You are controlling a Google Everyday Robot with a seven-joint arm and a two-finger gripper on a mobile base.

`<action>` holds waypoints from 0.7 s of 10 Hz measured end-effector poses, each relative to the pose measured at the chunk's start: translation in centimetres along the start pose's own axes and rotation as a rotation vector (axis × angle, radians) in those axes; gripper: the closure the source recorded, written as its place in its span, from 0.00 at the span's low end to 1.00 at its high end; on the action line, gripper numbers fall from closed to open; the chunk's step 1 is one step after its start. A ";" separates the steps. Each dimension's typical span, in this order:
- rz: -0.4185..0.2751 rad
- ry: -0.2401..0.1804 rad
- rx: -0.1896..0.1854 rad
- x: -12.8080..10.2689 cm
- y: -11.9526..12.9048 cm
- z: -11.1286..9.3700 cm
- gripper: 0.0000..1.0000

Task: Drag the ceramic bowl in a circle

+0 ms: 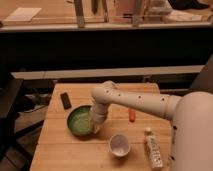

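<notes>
The ceramic bowl (80, 120) is wide, shallow and green with a darker rim. It sits on the left half of the wooden table (65, 150). My white arm reaches in from the right and bends down over the bowl. My gripper (95, 128) is at the bowl's right rim, near its front edge. The arm's wrist hides most of the gripper.
A small white cup (119, 145) stands in front and to the right of the bowl. A white bottle (153, 148) lies at the right front. An orange object (132, 115) lies in front of the forearm. A dark flat object (65, 100) lies at the back left.
</notes>
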 end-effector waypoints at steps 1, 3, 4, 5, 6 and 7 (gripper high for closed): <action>-0.002 0.002 -0.003 -0.3 -0.1 0.1 0.99; -0.002 0.004 -0.008 -0.5 -0.2 0.2 0.99; -0.002 0.007 -0.013 -0.7 -0.3 0.3 0.99; -0.001 0.009 -0.015 -0.9 -0.6 0.3 0.99; -0.002 0.011 -0.016 -1.0 -0.9 0.4 0.99; -0.003 0.012 -0.017 -1.3 -1.2 0.5 0.99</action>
